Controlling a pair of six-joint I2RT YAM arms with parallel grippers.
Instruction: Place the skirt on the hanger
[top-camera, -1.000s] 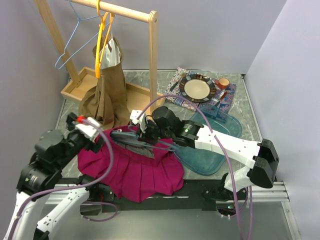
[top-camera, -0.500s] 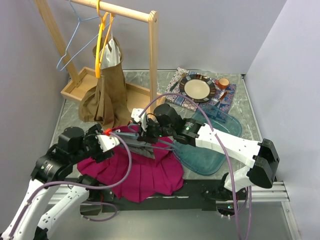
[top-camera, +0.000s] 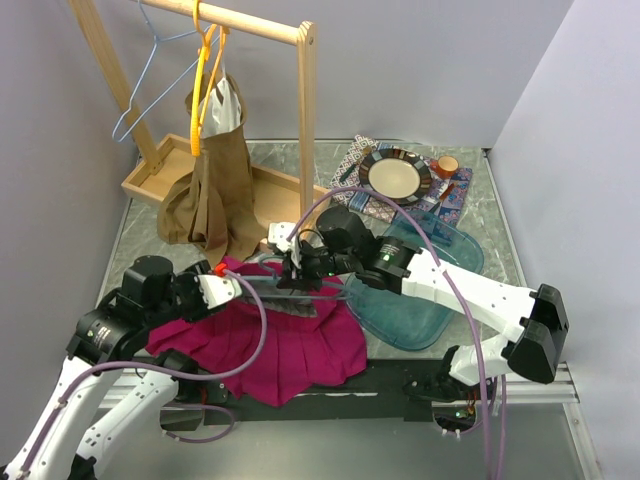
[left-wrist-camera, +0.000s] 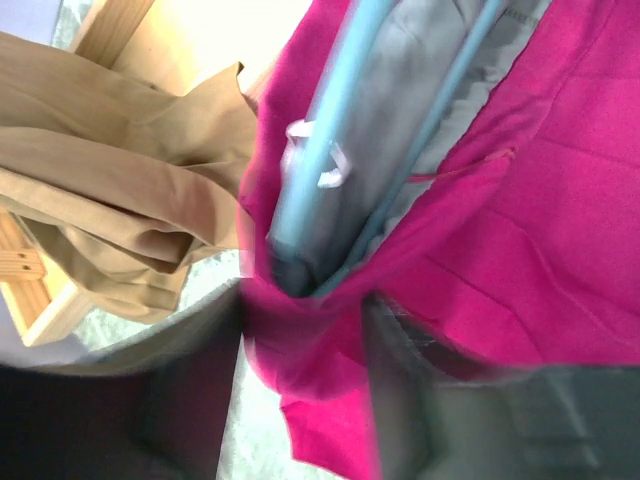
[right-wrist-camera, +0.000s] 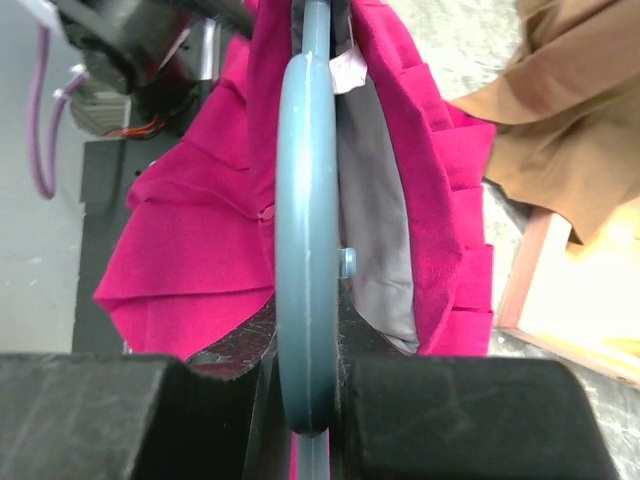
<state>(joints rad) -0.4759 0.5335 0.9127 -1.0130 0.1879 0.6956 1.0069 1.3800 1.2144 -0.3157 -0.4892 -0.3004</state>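
Threading, seemingly: right tool (right-wrist-camera: 305, 372) pinches the teal plastic hanger (right-wrist-camera: 307, 200) inside the magenta pleated skirt (right-wrist-camera: 190, 250). Left tool (left-wrist-camera: 305, 335) is at the hanger's tip, grip untellable. Next: pull the waistband over that tip.

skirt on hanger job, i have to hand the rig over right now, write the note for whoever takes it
Right gripper: jaws shut on the blue hanger.
Left gripper: jaws straddle the waistband edge of the pink skirt; blur hides whether they clamp.
Where: the skirt lies spread on the table, and the hanger lies across its waist.
Done: one hanger end sits inside the waist, against the grey lining.
Left: the rest of the waist looks not yet pulled over the hanger.
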